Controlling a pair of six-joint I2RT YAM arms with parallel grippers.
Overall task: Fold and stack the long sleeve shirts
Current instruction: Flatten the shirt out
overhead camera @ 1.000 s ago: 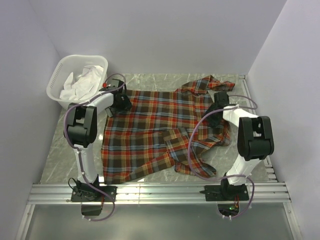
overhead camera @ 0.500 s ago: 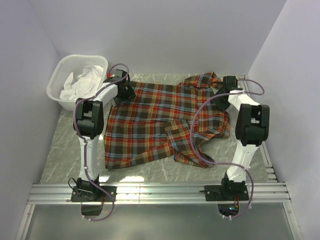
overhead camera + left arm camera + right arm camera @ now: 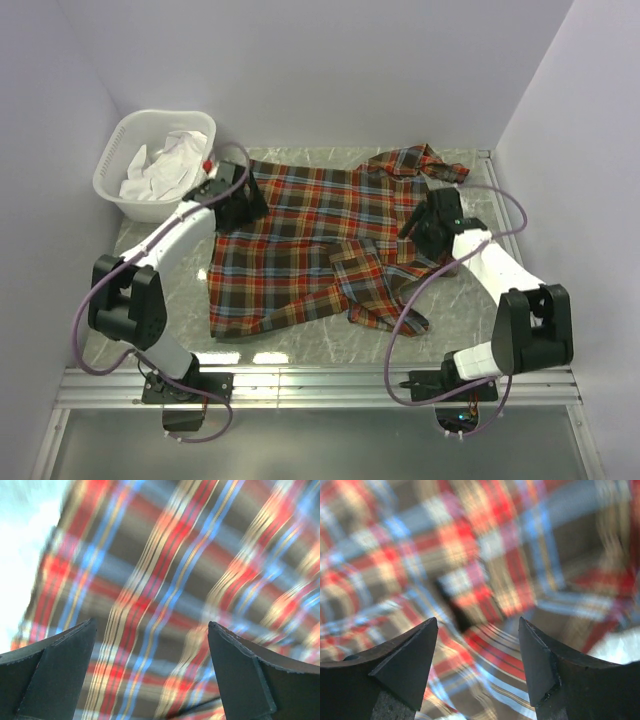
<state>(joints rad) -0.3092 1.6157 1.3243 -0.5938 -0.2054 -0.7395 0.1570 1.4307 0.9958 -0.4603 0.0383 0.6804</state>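
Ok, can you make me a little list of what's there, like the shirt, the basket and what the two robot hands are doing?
Shirt: one plaid shirt, spread out on the table, not folded yet, bunched up near the right arm
Basket: white basket at the far left corner, white cloth inside
Left hand: left gripper open, over the shirt's far left part, holding nothing
Right hand: right gripper open, over the shirt's right part, holding nothing
Stack: none yet

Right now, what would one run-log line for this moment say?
plaid shirt: spread on table, unfolded | left fingers: open, over shirt | right fingers: open, over shirt
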